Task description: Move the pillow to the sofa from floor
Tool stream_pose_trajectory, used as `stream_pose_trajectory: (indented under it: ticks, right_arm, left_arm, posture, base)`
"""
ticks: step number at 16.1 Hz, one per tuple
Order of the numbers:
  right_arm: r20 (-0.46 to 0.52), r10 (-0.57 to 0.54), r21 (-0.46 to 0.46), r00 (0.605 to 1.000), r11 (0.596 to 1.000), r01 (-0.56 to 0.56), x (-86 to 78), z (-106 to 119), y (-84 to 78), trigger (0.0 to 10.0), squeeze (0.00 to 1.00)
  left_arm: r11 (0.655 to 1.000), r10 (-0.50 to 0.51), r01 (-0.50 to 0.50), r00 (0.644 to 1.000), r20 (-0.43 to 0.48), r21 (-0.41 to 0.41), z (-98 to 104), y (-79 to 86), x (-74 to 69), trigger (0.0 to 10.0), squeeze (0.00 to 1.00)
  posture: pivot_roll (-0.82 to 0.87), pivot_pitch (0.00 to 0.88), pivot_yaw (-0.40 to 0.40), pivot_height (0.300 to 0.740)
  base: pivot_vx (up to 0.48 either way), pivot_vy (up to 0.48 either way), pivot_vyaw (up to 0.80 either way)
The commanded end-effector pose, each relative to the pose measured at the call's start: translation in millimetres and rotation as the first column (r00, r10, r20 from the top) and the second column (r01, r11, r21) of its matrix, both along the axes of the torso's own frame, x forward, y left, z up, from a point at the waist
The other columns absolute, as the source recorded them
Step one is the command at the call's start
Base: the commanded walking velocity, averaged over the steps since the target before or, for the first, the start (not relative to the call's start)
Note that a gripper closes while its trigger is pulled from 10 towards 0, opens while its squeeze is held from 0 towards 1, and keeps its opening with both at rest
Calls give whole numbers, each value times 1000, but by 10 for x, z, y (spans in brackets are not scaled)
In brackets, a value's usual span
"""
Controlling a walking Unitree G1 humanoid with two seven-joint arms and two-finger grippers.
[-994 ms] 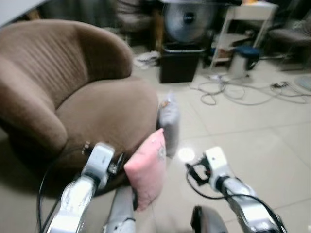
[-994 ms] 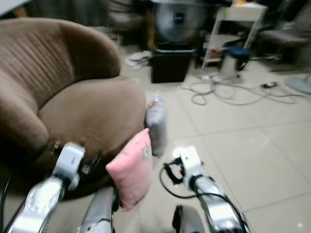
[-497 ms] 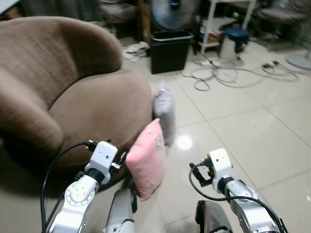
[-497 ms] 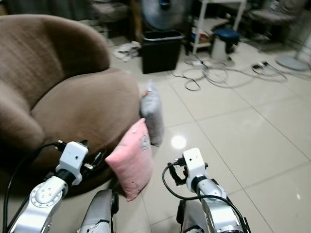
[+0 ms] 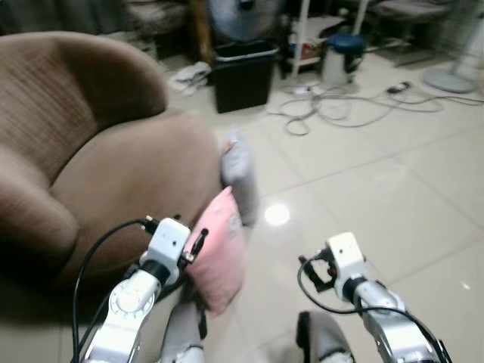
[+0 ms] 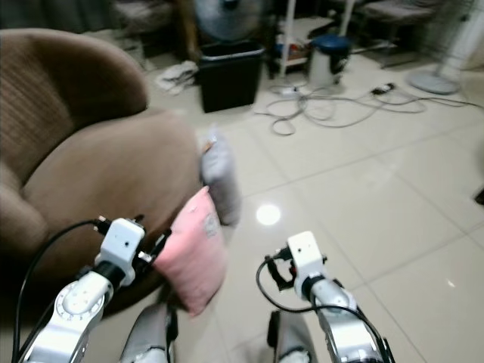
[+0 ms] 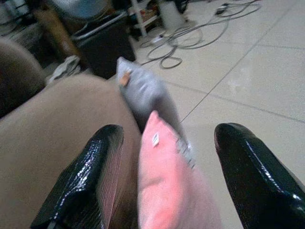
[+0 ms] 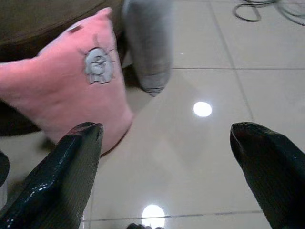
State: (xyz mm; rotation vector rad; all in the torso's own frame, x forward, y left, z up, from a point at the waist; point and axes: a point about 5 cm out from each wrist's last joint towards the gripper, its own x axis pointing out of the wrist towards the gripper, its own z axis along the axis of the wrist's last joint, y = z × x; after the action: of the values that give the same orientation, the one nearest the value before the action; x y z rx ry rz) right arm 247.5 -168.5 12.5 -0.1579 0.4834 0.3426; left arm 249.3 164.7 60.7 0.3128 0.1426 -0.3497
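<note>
Approach step: both the left gripper [image 7: 162,191] and right gripper [image 8: 167,176] gape wide beside the sofa [image 5: 91,151], needing closure on the pink pillow [image 5: 219,253].

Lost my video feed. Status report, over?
Both grippers open: left gripper lined up on pink pillow, right gripper beside it. Pillow on floor against sofa. Grey pillow just behind.

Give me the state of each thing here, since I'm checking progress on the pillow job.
Pink pillow: upright on the floor, leaning against the sofa.
Grey pillow: upright on the floor beside the sofa, behind the pink one.
Sofa: seat bare.
Left hand: open, straddling the pink pillow's top.
Right hand: open, holding nothing.
</note>
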Motion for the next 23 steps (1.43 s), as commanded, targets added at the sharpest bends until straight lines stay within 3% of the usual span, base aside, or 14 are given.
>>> stream_pose_trajectory:
  ticks: [1,6,8,10,23]
  right_arm:
    - [19,-4,-10,1000,1000,4,26,56,-31,10000,0]
    - [15,78,-32,997,996,-78,61,115,64,10000,0]
    - [21,95,-47,995,994,-94,47,127,70,10000,0]
    - [16,62,-25,998,998,-62,17,132,38,10000,0]
    - [-2,99,-55,995,994,-99,15,128,-50,10000,0]
  left_arm:
    - [1000,-8,8,1000,7,2,15,-27,22,10000,0]
    - [1000,-3,3,1000,-2,14,-12,-8,10,10000,0]
    - [1000,-2,2,1000,-2,15,-14,-3,9,10000,0]
    - [1000,-2,2,1000,-5,16,-22,2,2,10000,0]
    - [1000,7,-7,1000,-8,14,-71,-15,-4,10000,0]
  posture:
    - [52,0,2,603]
    - [52,0,2,603]
    - [52,0,2,603]
    - [52,0,2,603]
    - [33,0,-28,603]
  base:
    - [311,0,0]
    - [318,0,0]
    - [315,0,800]
    - [317,0,400]
    - [311,0,0]
